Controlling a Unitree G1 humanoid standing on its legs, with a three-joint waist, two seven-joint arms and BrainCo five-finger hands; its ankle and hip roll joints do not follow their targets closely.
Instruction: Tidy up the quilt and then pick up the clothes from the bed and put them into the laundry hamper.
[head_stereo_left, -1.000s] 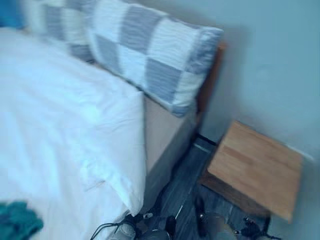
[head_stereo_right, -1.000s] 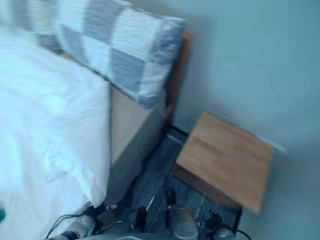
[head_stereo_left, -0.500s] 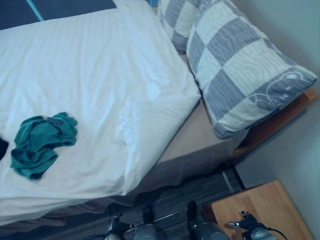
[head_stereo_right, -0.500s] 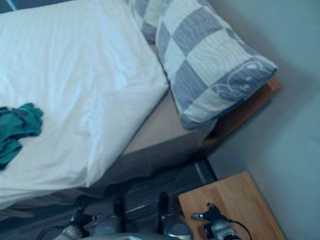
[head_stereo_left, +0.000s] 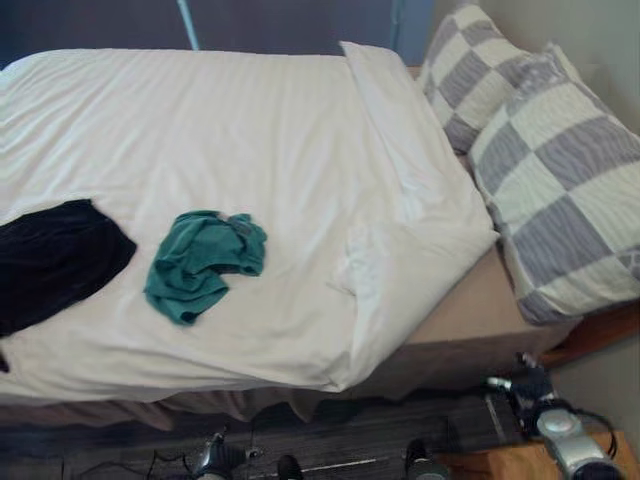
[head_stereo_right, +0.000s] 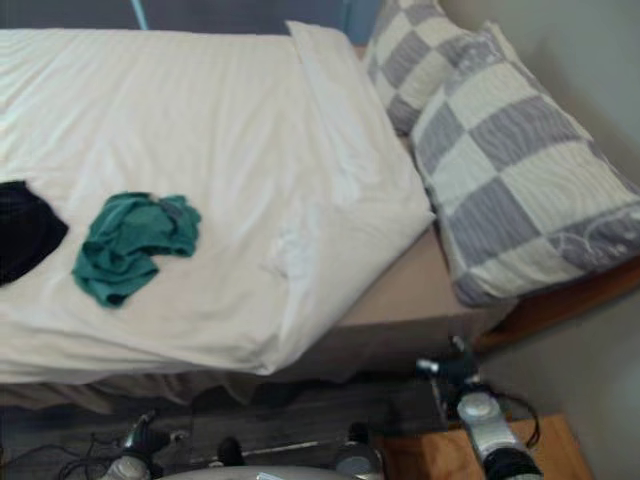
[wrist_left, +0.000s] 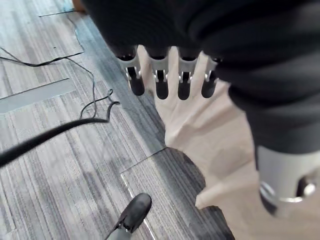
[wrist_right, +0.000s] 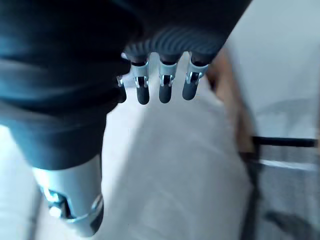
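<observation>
Two garments on the bed (head_stereo_left: 450, 330), both on top of the white quilt (head_stereo_left: 250, 130): green garment (head_stereo_left: 205, 262) crumpled in a loose heap near the middle of the near side, black garment (head_stereo_left: 50, 260) spread flatter just beside it toward the robot's left, running off the view's edge. Apart from one another, not touching.

Quilt mostly smooth, but rumpled and bunched at the near corner by the checked pillows (head_stereo_left: 560, 190), with bare beige mattress showing between that corner and the pillows.

Left hand (wrist_left: 170, 80) low by the bed's side over grey floor (wrist_left: 55, 165), fingers straight and hanging loose, holding nothing. Right hand (wrist_right: 160, 85) likewise slack and empty, fingers straight, beside the bed's corner; seen in the head view low at the right, near the foot of the pillows.

Handling, judged from the look: both garments light, limp, no stiffness at all, likely to sag and trail once lifted. Not fragile, not slippery. Best taken at the thick of a bunch, where folds pile up; for the green one, pinch the raised centre of the heap rather than a thin edge. Quilt bulkier and heavier, soft too; take the rumpled corner by its edge and draw it toward the pillows. Watch for quilt fabric caught up together with a garment.
</observation>
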